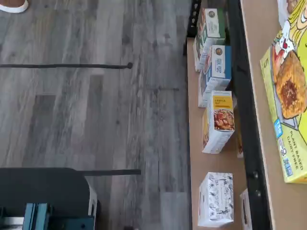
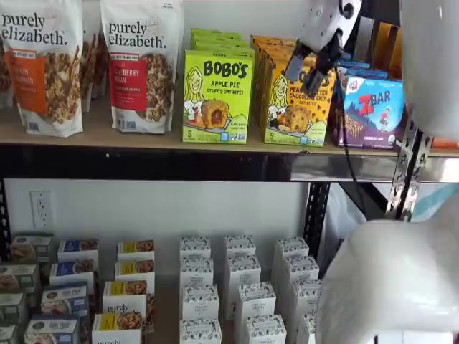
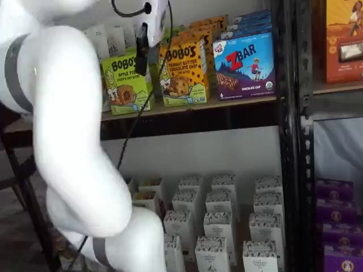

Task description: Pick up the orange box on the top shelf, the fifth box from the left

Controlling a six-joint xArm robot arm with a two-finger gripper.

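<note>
The orange box (image 2: 297, 100) (image 3: 182, 71), a Bobo's peanut butter chocolate chip carton, stands upright on the top shelf (image 2: 143, 138) (image 3: 238, 102), between a green Bobo's box (image 2: 215, 97) and a blue ZBar box (image 2: 369, 111). In a shelf view my gripper (image 2: 312, 63) hangs open in front of the orange box's upper part, apart from it, with nothing between the black fingers (image 2: 295, 66). Seen side-on in a shelf view, the gripper (image 3: 142, 54) sits just left of the orange box's front. The wrist view does not show the fingers.
Granola bags (image 2: 43, 64) fill the shelf's left. Several small white boxes (image 2: 237, 287) stand on the lower level. My white arm (image 3: 68, 141) covers the left of a shelf view. A black upright (image 3: 289, 113) stands right of the ZBar box. A yellow-green Bobo's box (image 1: 288, 96) shows in the wrist view.
</note>
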